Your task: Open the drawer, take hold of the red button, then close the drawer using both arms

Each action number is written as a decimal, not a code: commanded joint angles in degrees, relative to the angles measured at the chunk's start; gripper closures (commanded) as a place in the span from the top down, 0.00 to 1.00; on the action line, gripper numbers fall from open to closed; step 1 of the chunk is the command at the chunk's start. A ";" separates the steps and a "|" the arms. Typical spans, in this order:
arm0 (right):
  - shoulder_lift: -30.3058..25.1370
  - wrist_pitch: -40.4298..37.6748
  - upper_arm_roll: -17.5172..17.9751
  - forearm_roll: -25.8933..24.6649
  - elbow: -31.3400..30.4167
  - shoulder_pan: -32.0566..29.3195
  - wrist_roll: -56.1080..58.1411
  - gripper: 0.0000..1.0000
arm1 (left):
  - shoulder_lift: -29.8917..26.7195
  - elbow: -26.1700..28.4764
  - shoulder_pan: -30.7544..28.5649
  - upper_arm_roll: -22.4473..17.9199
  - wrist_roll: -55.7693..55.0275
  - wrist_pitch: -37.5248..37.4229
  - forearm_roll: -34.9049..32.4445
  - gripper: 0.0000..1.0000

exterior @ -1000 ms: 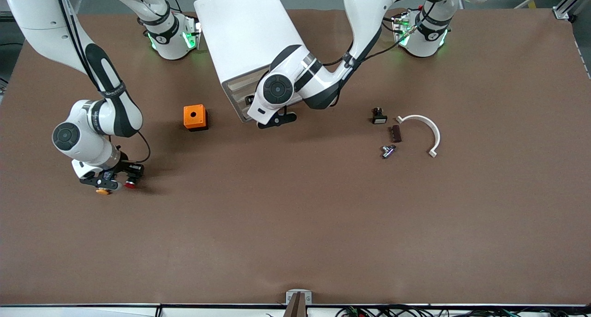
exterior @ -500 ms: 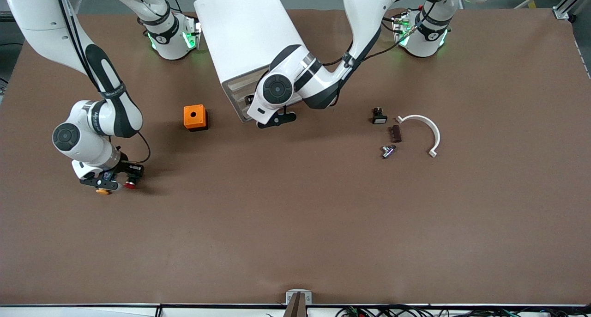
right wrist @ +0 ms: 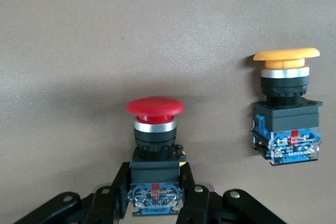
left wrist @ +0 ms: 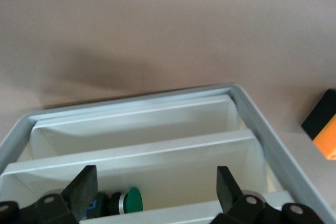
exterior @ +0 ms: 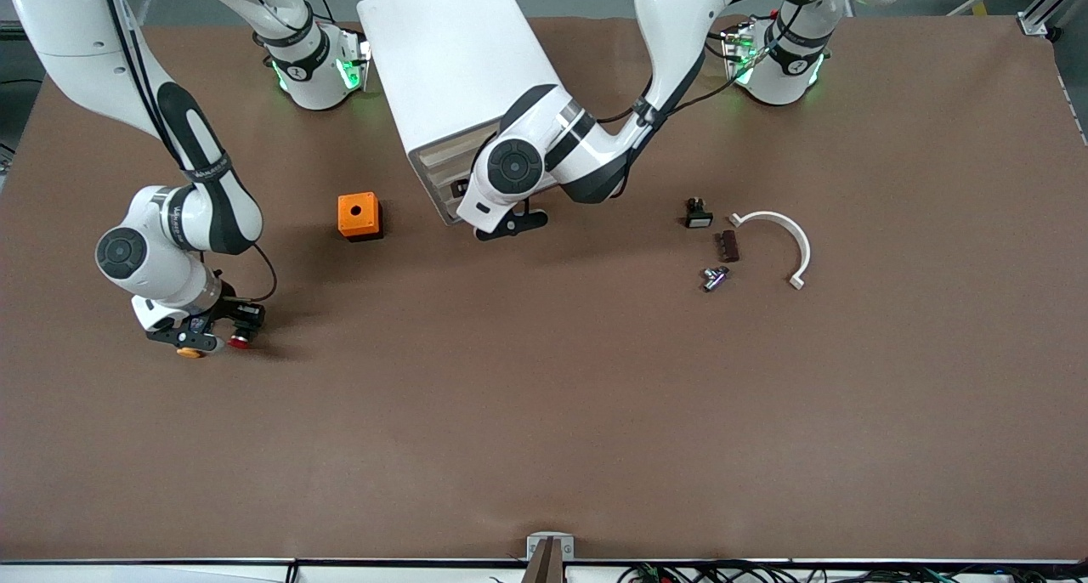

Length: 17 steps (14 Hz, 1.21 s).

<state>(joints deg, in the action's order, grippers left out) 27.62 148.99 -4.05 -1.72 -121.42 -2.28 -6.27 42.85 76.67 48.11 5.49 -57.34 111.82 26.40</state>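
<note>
Right gripper point(right wrist: 156, 203) clamped on red button point(right wrist: 155, 129), low over table, yellow button point(right wrist: 286, 108) just beside: bump risk. Left gripper point(left wrist: 155, 184) spread at cabinet's point(exterior: 450, 73) open drawer point(left wrist: 142, 140): could jam closing.

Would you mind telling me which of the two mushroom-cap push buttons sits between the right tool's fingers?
The red-capped button, clamped at its base by the right tool; the yellow-capped one stands free beside it.

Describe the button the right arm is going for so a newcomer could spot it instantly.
Start at the right arm's end of the table, where the right hand sits low over the brown mat. Between its fingers lies the button. Its red mushroom cap sets it apart from the orange-yellow-capped button beside it.
</note>
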 commanded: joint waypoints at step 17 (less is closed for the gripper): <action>2.18 -10.09 0.97 -1.09 8.37 -0.54 1.18 1.00 | -9.80 0.76 -26.74 0.04 -0.41 -0.63 -14.18 1.00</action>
<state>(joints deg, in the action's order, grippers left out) 29.45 144.83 -3.67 -1.72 -117.25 -2.26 -5.21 34.74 76.20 23.19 4.70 -57.33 111.77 14.21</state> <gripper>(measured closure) 0.000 0.000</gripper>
